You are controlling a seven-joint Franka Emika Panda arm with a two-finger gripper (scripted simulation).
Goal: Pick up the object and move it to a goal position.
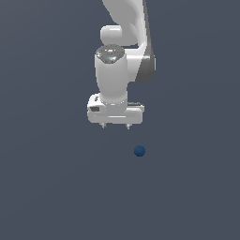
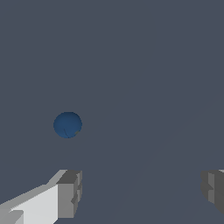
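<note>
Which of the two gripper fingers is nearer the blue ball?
In the wrist view, the finger with the white mount, not the one at the opposite edge; the ball lies outside both.

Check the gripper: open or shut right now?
Open. The gripper fingers stand wide apart with nothing between them; the ball lies outside the gap.
</note>
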